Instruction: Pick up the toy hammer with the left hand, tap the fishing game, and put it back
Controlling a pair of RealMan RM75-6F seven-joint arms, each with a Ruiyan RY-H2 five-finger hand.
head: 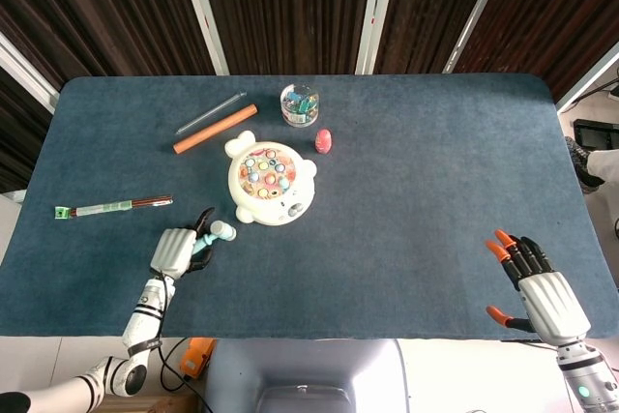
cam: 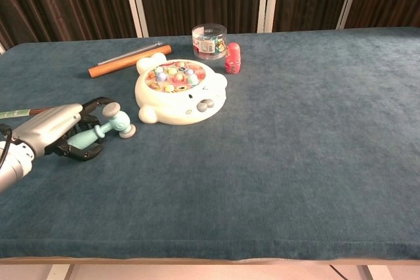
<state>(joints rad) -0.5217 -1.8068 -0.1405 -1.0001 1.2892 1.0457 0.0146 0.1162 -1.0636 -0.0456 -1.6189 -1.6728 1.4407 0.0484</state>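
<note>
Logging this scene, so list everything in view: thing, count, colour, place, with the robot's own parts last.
toy hammer: 1, mint with grey head, left front, handle within the left hand's fingers
fishing game: 1, cream bear shape with coloured fish, left of centre
orange rod: 1, orange, behind the game to the left
clear tube: 1, transparent, just behind the rod
plastic jar: 1, clear with coloured contents, behind the game
red figure: 1, red, upright beside the jar
chopsticks: 1 pack, dark with green sleeve, far left
table: 1, blue cloth
left hand: 1, silver and black, around the hammer handle
right hand: 1, silver, orange-tipped fingers, spread at right front edge
</note>
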